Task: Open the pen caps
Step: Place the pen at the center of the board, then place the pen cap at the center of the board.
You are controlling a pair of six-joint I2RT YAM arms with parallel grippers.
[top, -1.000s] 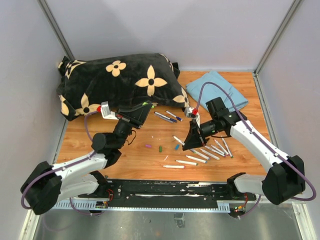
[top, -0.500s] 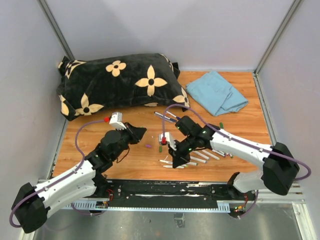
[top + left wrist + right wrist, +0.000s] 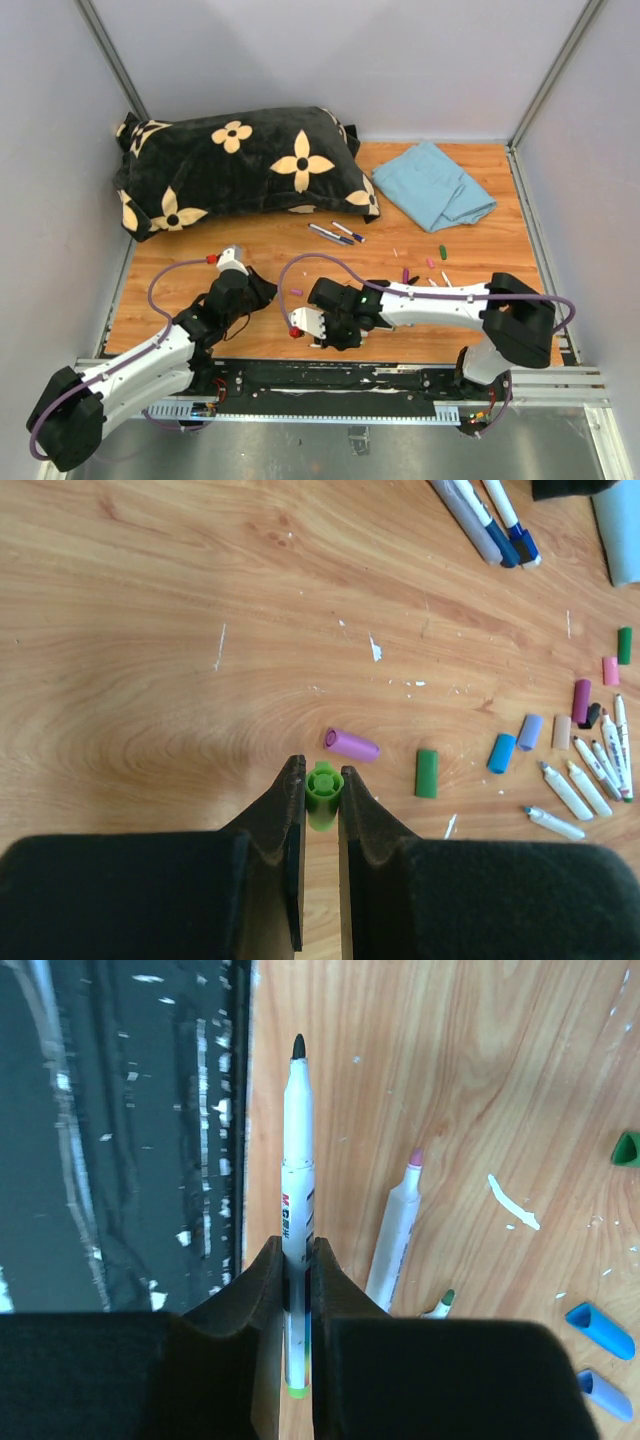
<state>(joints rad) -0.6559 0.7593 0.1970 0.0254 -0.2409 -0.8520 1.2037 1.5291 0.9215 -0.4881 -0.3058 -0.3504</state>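
Holds green cap in left gripper, purple cap just ahead, loose caps ahead-right. Pinches uncapped pen in right gripper, tip forward.

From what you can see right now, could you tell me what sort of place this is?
Probably a lab robot test cell: a wooden table enclosed by plain grey panels, a black mounting rail along its near edge, and props like a flowered cushion and blue cloth.
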